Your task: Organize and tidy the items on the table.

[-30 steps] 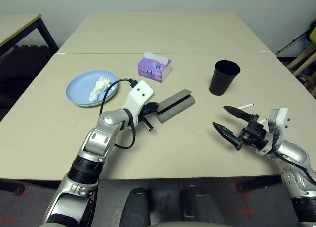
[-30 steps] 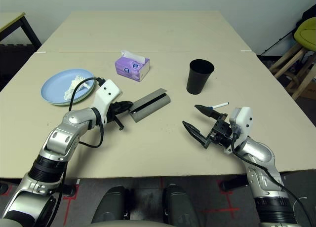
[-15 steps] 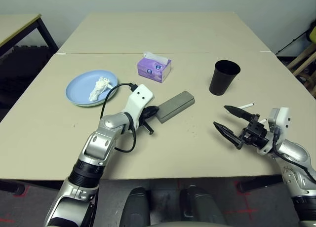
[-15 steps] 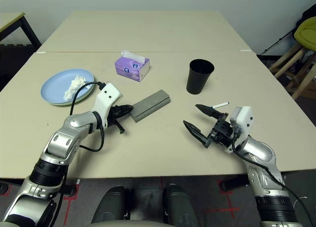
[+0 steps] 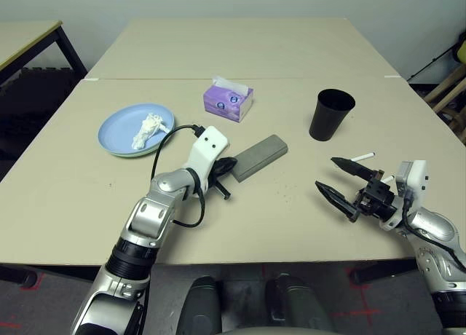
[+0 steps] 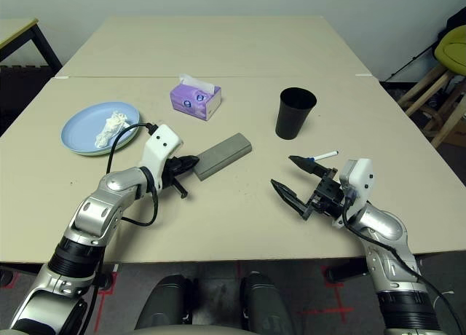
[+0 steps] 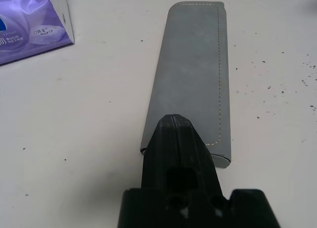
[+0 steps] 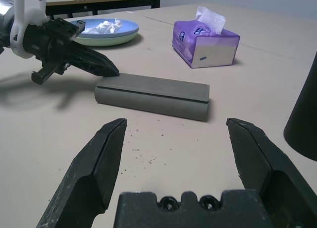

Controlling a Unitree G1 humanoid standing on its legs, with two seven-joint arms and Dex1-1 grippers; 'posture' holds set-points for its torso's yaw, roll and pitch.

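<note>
Two markers [image 5: 362,156] half hidden at three o'clock behind wide-spread right jaws [image 5: 341,182]; left jaws [image 6: 191,162] pinched together, empty, at case [image 5: 258,156] end.

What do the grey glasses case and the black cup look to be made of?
The grey glasses case looks like matte leatherette or felt-like fabric: pale stitching runs along its edge, and there is no shine. The black cup looks like smooth, slightly glossy plastic, thin-walled and tapered, though coated paper can't be ruled out.

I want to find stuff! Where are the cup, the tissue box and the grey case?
cup [image 5: 331,115], left eye view, its side.
tissue box [image 5: 228,102], left eye view, its front.
grey case [image 5: 259,157], left eye view, its lid.
</note>
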